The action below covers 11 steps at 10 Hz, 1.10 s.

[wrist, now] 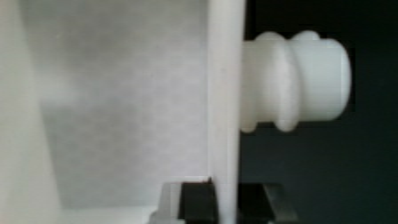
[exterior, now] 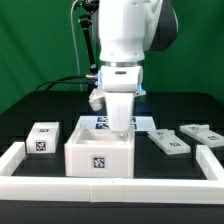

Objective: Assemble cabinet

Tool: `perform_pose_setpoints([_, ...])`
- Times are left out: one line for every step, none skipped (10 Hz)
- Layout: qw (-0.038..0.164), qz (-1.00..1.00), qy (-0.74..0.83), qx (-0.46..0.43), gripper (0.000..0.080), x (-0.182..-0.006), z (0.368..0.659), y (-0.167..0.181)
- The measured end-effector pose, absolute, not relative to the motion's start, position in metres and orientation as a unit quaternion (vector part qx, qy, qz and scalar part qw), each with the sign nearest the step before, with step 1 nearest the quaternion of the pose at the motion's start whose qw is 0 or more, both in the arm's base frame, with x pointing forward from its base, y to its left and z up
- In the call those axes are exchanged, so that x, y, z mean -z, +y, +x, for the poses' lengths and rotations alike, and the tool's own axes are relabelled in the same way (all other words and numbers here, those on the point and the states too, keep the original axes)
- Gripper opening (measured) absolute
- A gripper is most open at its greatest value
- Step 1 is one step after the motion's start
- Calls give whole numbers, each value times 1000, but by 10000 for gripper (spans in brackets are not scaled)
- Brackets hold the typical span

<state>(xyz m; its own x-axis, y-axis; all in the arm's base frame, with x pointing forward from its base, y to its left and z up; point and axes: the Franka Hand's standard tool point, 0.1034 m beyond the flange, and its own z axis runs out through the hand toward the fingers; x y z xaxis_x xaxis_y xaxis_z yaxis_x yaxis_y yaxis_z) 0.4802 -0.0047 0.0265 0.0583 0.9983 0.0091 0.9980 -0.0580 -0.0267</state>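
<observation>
Gripper [exterior: 118, 120] [wrist: 224, 203] is being held closed on a thin upright wall [wrist: 224, 110] of the cabinet body [exterior: 88, 156]. In the wrist view the dark fingers [wrist: 191, 203] are being pressed against both faces of the wall's edge, and no gap is being shown on either side. A ribbed round white knob [wrist: 302, 80] is being seen jutting from the wall's outer face, over dark background. The inner face is being shown as plain white.

In the exterior view the arm [exterior: 128, 35] is being held upright over the body's open top, with the fingertips being hidden below the rim toward the exterior view's right. The body is being kept upright on the black table [exterior: 160, 168], its tagged front face being turned toward the front border rail [exterior: 110, 187], just beside it.

A tagged drawer block [exterior: 42, 138] is being left near the body on the exterior view's left, apart from it, with bare table between. On the exterior view's right, two flat tagged parts [exterior: 168, 143] [exterior: 203, 132] are being left lying apart from the body and from each other. The marker board [exterior: 146, 123] is being partly hidden behind the gripper. The rail is being seen closing the table's front and both sides.
</observation>
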Motion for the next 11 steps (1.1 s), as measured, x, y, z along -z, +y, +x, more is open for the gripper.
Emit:
perform_pose_setpoints([10,-729,-684,-1,35,-26,480,-7])
perform_pose_setpoints([10,-730,-683,-2,35,-26,479,-8])
perform_pose_setpoints([10,-730,-683,-2,35,-26,479,-7])
perform_pose_setpoints([11,-728,-686,-2,35,-25,480,-6])
perform_pose_setpoints([10,-725,-688,1,35,-26,487,-1])
perform_pose_setpoints([10,-723,-691,6,35,-26,495,13])
perform_pose_setpoints([12,-714,-700,6,35,-26,503,28])
perform_pose_setpoints([13,-709,-705,8,35,-26,510,37])
perform_pose_setpoints([14,-703,-710,10,35,-26,520,49])
perform_pose_setpoints([18,-707,-707,7,35,-26,526,60])
perform_pose_setpoints([17,-706,-708,8,35,-26,531,68])
